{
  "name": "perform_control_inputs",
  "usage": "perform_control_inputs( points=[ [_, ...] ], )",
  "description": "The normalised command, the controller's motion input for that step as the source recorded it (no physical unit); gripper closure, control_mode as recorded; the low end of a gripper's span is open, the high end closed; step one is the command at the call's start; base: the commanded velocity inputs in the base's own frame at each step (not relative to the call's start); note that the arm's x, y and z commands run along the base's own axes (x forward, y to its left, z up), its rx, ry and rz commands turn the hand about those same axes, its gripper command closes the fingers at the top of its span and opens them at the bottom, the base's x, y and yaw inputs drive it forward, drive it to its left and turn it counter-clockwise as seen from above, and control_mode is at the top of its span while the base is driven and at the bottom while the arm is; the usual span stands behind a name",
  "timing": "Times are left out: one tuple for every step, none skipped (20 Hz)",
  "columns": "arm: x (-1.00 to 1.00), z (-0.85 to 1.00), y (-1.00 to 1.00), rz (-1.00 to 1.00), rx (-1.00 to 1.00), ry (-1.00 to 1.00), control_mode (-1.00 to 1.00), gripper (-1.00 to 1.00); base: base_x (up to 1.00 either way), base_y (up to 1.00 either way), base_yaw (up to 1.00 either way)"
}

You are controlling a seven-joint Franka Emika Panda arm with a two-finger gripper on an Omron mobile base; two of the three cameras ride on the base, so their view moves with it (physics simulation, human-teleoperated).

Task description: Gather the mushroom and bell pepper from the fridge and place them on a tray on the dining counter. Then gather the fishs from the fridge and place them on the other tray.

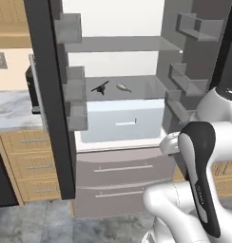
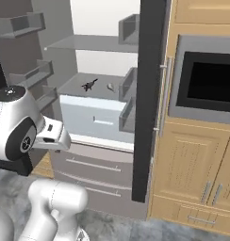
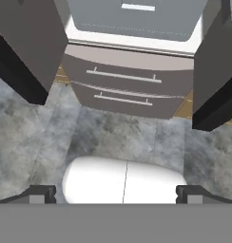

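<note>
Hand view shows our gripper (image 3: 116,193) spread wide and empty, aimed down at the floor before the fridge (image 3: 127,90) drawers. Two fishs (image 1: 122,87) lie on the fridge shelf above the white drawer, well above and beyond our claw, between both open doors.

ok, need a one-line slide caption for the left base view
Open fridge with two fish on a shelf above the crisper drawer, arm folded low in front.
</note>
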Motion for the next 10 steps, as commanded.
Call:
perform_control_inputs(
  points=[
    [0.00,0.00,0.00,0.00,0.00,0.00,1.00,-1.00,0.11,0.31,-0.32],
    [0.00,0.00,0.00,0.00,0.00,0.00,1.00,-1.00,0.11,0.34,-0.30],
    [0.00,0.00,0.00,0.00,0.00,0.00,1.00,-1.00,0.09,0.41,-0.26],
    [0.00,0.00,0.00,0.00,0.00,0.00,1.00,-1.00,0.13,0.50,-0.20],
    [0.00,0.00,0.00,0.00,0.00,0.00,1.00,-1.00,0.14,0.53,-0.05],
    [0.00,0.00,0.00,0.00,0.00,0.00,1.00,-1.00,0.12,0.48,-0.03],
    [0.00,0.00,0.00,0.00,0.00,0.00,1.00,-1.00,0.21,0.49,0.00],
    [0.00,0.00,0.00,0.00,0.00,0.00,1.00,-1.00,0.21,0.41,0.00],
    [0.00,0.00,0.00,0.00,0.00,0.00,1.00,-1.00,0.30,0.51,0.00],
    [0.00,0.00,0.00,0.00,0.00,0.00,1.00,-1.00,0.31,0.46,0.00]
  ],
)
